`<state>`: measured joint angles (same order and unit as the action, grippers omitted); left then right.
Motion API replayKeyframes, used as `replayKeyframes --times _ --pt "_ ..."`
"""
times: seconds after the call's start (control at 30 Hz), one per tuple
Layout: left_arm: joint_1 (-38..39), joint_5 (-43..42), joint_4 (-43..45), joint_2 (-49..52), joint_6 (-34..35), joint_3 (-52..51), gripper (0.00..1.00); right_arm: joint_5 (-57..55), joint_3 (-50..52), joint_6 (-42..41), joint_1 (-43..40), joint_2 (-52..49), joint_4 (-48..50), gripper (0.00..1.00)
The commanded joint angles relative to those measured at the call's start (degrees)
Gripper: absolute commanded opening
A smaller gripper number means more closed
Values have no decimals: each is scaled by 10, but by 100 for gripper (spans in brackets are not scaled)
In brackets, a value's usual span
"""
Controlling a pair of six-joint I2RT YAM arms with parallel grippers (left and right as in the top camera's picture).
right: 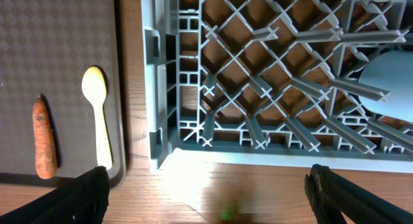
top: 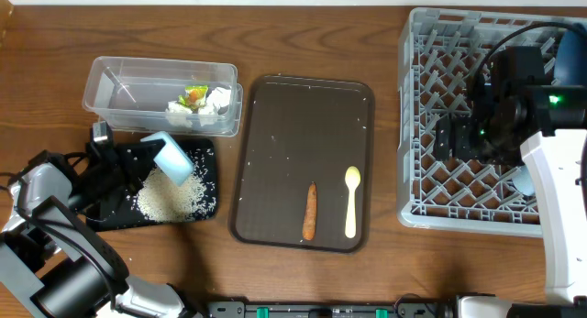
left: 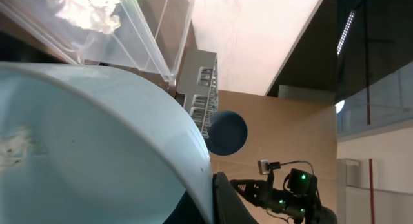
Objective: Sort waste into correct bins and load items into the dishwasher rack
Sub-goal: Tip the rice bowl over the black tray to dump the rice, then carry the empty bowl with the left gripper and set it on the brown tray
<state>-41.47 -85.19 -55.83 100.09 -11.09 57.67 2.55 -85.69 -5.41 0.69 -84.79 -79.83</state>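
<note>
While the left gripper (top: 158, 153) is closed tight on the rim of the pale blue-white bowl (top: 174, 159), the bowl hangs tilted over the black tray (top: 207, 162), directly above a pile of rice grains (top: 170, 197) lying in that tray; the step in hand appears to be emptying the bowl; the right gripper (right: 213, 198) has its fingers (right: 84, 195) spread wide and holds nothing, hovering over the left part of the dishwasher rack (right: 258, 69)

Waste status: the crumpled white paper (top: 218, 100) and the green-orange wrapper (top: 194, 95) lie in the clear tub (top: 110, 89); the rice is in the black tray; a few white specks dot the brown serving tray (top: 293, 135); the carrot-like stick (top: 310, 211) lies on that serving tray, not yet binned

Item status: the pale yellow spoon (top: 351, 201) lies near the stick but apart from it, not yet loaded; a pale rounded item (right: 387, 69) sits among the rack pegs; a dark blue item (top: 570, 54) shows behind the right arm; which dishes these are cannot be told

Remaining, by judgement: bin the stick; load the bowl and the spoon; the task reads as past its midpoint
</note>
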Motion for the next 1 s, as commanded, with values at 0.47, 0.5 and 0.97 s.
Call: replayKeyframes --times 0.47,0.5,0.97 --pt "-8 -49 -18 -2 -7 -1 6 -6 3 3 -3 5 -2 96" --pt "-9 -47 -11 -2 -7 -1 6 -6 3 3 -3 5 -2 96" --pt "6 -5 -87 -12 -73 0 6 -6 3 3 -3 5 -2 96"
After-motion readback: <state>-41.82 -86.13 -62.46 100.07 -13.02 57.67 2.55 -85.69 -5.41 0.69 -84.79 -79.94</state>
